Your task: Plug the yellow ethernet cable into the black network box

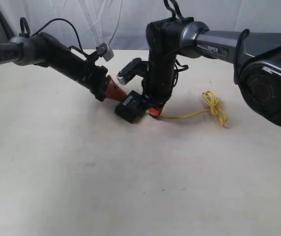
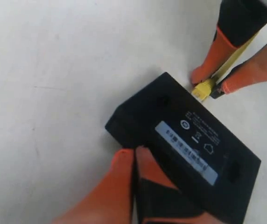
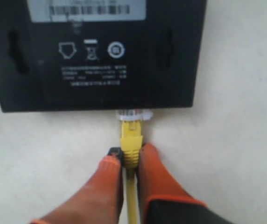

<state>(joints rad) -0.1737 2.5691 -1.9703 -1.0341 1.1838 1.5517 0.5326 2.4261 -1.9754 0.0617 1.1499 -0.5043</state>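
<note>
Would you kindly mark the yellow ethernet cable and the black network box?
yellow ethernet cable (image 3: 130, 140): right wrist view, yellow plug boot.
black network box (image 3: 40, 88): right wrist view, bare black face.

black network box (image 3: 96, 56) flat, label up | yellow ethernet cable (image 3: 131, 140) plug at its edge

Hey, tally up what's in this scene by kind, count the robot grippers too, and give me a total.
yellow ethernet cable: 1
black network box: 1
orange-fingered grippers: 2 (left gripper, right gripper)
Total: 4
</note>
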